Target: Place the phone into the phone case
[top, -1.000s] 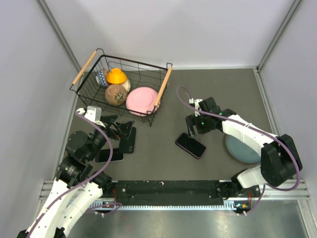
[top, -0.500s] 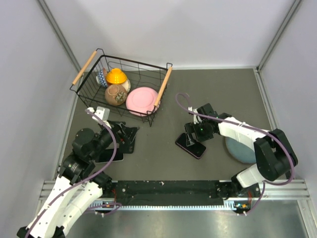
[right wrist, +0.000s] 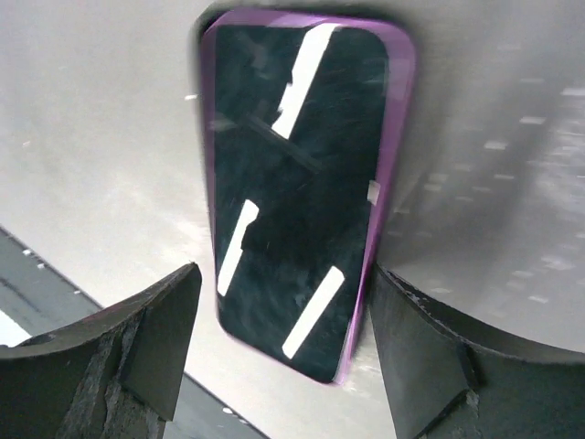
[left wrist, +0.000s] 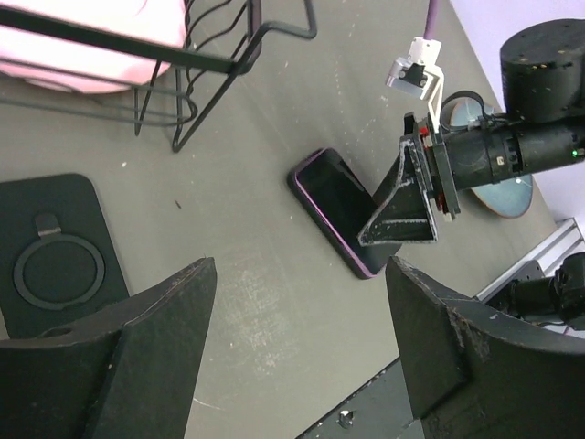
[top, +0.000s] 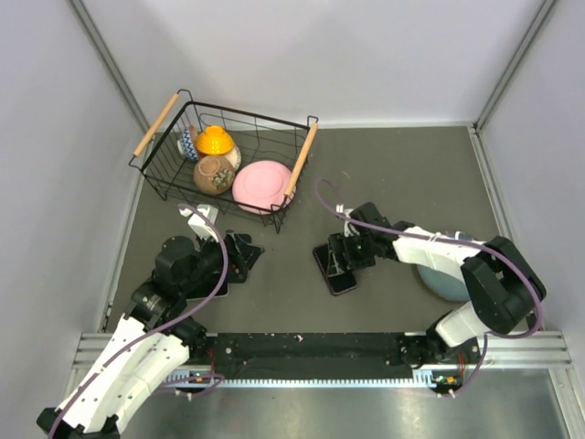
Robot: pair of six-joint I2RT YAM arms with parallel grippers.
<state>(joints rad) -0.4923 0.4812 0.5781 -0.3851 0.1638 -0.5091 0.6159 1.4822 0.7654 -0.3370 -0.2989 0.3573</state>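
right arm: swung left and down since a second ago, and the phone (top: pixel 336 271) has slid a little leftward with it; the left arm has reached further in too.
right fingers (right wrist: pixel 137 347): spread to either side of the phone's near end, close to its purple edges but not clamped on it, as far as the wrist view shows.
left fingers (left wrist: pixel 119 357): wide apart, holding nothing, hovering beside the phone case (left wrist: pixel 55 270).
phone: screen up, flat on the bench (top: pixel 411 174), well apart from the case.
phone case: flat on the bench near the wire basket (top: pixel 247 114), a ring marking facing up.
step in hand: gripping the phone. Centre the fingers across its long edges, close squarely and lift level; a flat phone offers little edge, so a skewed pinch would likely just push it along.
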